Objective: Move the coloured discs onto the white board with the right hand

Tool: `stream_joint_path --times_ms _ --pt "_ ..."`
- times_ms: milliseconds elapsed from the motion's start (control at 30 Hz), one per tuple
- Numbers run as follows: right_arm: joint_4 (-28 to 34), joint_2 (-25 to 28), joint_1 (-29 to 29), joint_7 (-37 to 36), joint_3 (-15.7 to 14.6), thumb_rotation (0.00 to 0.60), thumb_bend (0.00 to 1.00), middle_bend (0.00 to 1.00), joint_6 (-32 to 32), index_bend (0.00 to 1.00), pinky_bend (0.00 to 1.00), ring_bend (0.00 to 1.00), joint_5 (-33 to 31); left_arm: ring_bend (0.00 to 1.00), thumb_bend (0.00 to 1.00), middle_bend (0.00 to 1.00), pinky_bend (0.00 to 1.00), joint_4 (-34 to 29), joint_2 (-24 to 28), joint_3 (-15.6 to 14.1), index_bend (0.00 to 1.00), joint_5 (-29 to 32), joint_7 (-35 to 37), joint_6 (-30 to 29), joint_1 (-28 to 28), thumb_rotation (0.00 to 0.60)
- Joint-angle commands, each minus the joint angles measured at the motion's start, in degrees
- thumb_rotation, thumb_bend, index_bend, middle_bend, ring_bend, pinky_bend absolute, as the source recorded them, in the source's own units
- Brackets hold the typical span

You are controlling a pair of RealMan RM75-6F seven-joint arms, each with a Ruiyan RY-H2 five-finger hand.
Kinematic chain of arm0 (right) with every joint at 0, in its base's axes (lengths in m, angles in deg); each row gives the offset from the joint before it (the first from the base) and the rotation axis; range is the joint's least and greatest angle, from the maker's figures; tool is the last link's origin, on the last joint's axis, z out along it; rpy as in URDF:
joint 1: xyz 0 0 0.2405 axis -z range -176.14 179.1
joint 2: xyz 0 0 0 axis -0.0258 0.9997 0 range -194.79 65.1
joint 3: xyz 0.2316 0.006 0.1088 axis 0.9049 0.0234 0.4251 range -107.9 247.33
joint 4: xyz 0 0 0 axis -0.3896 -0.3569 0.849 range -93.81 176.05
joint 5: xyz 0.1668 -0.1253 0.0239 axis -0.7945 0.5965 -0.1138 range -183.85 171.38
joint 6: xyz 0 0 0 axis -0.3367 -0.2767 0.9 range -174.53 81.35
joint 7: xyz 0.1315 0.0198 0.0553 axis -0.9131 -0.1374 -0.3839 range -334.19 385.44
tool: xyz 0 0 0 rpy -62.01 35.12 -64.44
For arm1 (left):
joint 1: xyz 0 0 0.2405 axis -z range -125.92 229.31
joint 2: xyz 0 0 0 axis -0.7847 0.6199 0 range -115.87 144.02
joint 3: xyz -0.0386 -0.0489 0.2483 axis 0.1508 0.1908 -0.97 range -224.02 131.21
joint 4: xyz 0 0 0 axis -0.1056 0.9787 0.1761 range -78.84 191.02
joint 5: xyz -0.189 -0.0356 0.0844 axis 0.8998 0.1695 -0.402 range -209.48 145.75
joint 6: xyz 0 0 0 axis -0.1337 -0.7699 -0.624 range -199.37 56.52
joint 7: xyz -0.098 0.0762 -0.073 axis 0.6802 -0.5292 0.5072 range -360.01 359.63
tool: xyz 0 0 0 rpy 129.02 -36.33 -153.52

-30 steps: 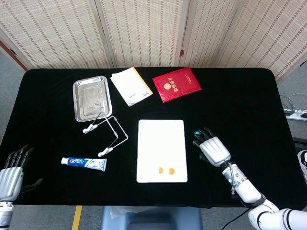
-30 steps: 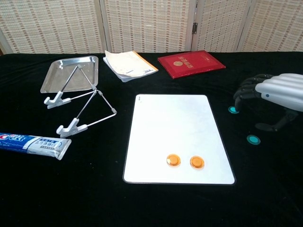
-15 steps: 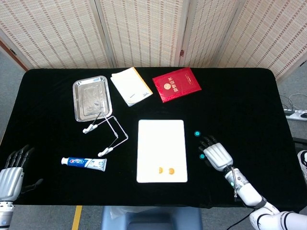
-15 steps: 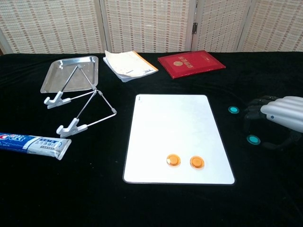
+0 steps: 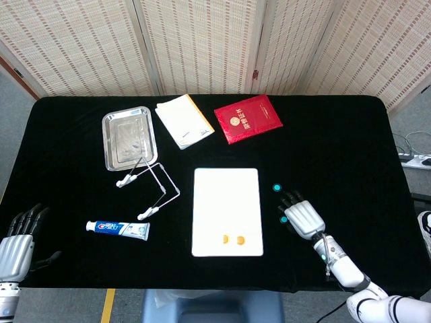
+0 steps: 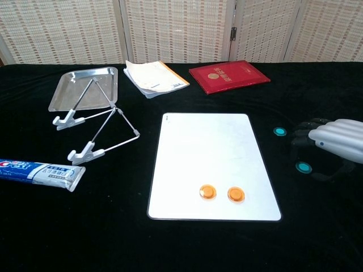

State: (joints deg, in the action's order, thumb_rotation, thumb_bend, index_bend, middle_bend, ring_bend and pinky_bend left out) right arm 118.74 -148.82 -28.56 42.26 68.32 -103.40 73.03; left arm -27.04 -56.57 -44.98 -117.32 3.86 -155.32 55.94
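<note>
Two orange discs (image 6: 207, 191) (image 6: 236, 194) lie near the front edge of the white board (image 6: 207, 147), also seen from the head view as orange discs (image 5: 224, 239) (image 5: 240, 239) on the board (image 5: 226, 202). Two teal discs (image 6: 279, 131) (image 6: 303, 167) lie on the black cloth right of the board; in the head view they are the teal discs (image 5: 276, 188) (image 5: 283, 219). My right hand (image 6: 332, 143) (image 5: 304, 217) is down at the table beside the nearer teal disc, fingers apart and curved down, holding nothing. My left hand (image 5: 15, 245) is held open at the table's front left corner.
A toothpaste tube (image 6: 39, 171) lies front left, with one wire stand (image 6: 91, 127) and a metal tray (image 6: 85, 85) behind it. A white booklet (image 6: 154, 78) and a red booklet (image 6: 228, 75) lie at the back. The table edge runs some way behind my right hand.
My right hand has drawn back from the far teal disc toward the front, settling beside the nearer teal disc. Both teal discs stayed in place. The left hand has not moved.
</note>
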Motion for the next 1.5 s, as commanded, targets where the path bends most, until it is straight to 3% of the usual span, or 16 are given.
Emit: stream_joint_path --times_ms 33,733,1033,1267,1500 --pt "-0.3 -0.2 0.1 -0.2 0.1 0.600 0.43 0.20 0.0 0.39 0.00 0.06 0.1 0.07 0.20 0.02 0.00 0.1 0.0 0.0 0.03 0.0 0.0 0.0 0.0 0.600" --pt "-2.5 -1.7 0.9 -0.7 1.2 0.600 0.43 0.24 -0.6 0.52 0.00 0.06 0.3 0.07 0.20 0.02 0.00 0.6 -0.2 -0.2 0.03 0.1 0.5 -0.1 -0.3 0.600" --pt "4.6 1.8 -0.2 -0.9 2.9 0.600 0.43 0.24 -2.3 0.52 0.00 0.07 2.5 0.07 0.20 0.02 0.00 0.4 0.1 -0.1 0.03 0.0 0.6 -0.4 -0.3 0.600" --pt "10.9 0.2 -5.5 5.9 6.3 0.600 0.43 0.23 3.0 0.52 0.00 0.06 -0.2 0.07 0.20 0.02 0.00 -0.3 0.3 -0.2 0.03 -0.4 0.2 -0.8 -0.4 0.600" --pt "10.7 -5.4 -11.5 13.6 9.7 0.600 0.43 0.23 8.6 0.52 0.00 0.06 -7.1 0.07 0.20 0.02 0.00 -0.5 0.7 -0.3 0.03 -0.3 0.3 -1.2 -0.7 0.600"
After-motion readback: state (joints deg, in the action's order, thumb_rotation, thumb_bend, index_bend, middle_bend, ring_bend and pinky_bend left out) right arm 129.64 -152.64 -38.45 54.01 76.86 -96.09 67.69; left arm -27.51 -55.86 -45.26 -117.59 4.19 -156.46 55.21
